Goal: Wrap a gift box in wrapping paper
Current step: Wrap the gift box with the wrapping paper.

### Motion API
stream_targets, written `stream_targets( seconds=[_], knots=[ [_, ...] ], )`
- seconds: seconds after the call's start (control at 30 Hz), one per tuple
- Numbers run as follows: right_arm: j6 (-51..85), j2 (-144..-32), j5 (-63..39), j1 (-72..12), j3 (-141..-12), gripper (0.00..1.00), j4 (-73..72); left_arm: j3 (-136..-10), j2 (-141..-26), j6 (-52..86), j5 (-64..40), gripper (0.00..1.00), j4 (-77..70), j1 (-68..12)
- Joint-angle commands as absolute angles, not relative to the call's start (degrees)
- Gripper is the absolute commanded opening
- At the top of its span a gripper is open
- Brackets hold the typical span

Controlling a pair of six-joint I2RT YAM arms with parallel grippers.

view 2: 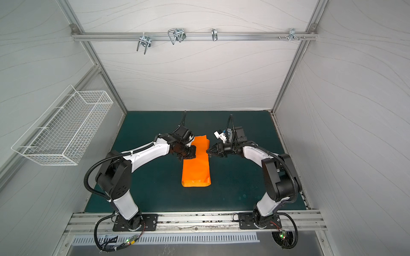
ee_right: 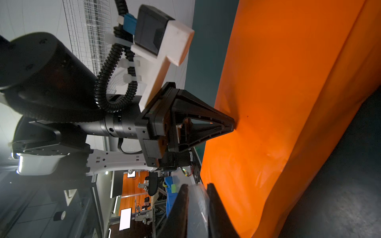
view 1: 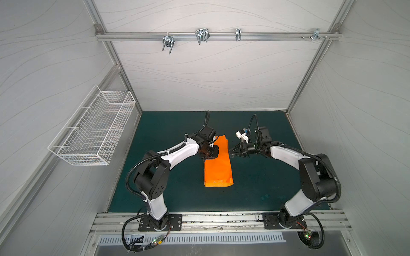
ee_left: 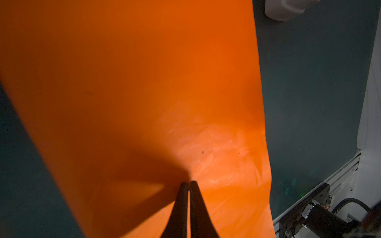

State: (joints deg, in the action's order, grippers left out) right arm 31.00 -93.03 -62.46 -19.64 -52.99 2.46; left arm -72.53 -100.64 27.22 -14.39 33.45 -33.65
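A white wire basket [view 1: 93, 126] hangs on the wall at 9 o'clock. The wrapping paper [view 1: 218, 170] lies folded into one long orange band in the middle of the green desk [view 1: 168, 133], running from 12 to 6 o'clock; both top views show it [view 2: 196, 168].

The left claw [view 1: 207, 157] comes in from 9 o'clock onto the half of the band nearer 12 o'clock. The top views hide its tips. The left wrist view shows its fingers together [ee_left: 188, 183], and the right wrist view shows the tip [ee_right: 233, 123] pressing a dimple into the paper.

The right claw [view 1: 231, 153] is just beside the paper's 3 o'clock edge. Only its own wrist view shows the fingers a little apart [ee_right: 198, 187], with a pale glassy film in the gap that I cannot identify.

That view also shows bright screens [ee_right: 125, 219] in a room beyond, too blurred to read.
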Motion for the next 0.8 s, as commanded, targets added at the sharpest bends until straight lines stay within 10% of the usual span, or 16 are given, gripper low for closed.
stream_targets(
  seconds=[0.0,0.5,0.77],
  knots=[
    [29.3,-93.7,-61.8,-19.7,-53.5,0.29,3.6,-72.3,-102.3,26.8,-12.5,0.09,35.7,-33.6],
    [34.2,-93.1,-56.3,-20.6,-53.7,0.81,-0.1,-72.0,-102.7,27.1,-12.3,0.09,35.6,-33.6],
    [55.2,-89.4,-44.6,-23.7,-44.0,0.8,-24.1,-71.3,-102.8,27.8,-12.6,0.09,34.4,-33.6]
  ],
)
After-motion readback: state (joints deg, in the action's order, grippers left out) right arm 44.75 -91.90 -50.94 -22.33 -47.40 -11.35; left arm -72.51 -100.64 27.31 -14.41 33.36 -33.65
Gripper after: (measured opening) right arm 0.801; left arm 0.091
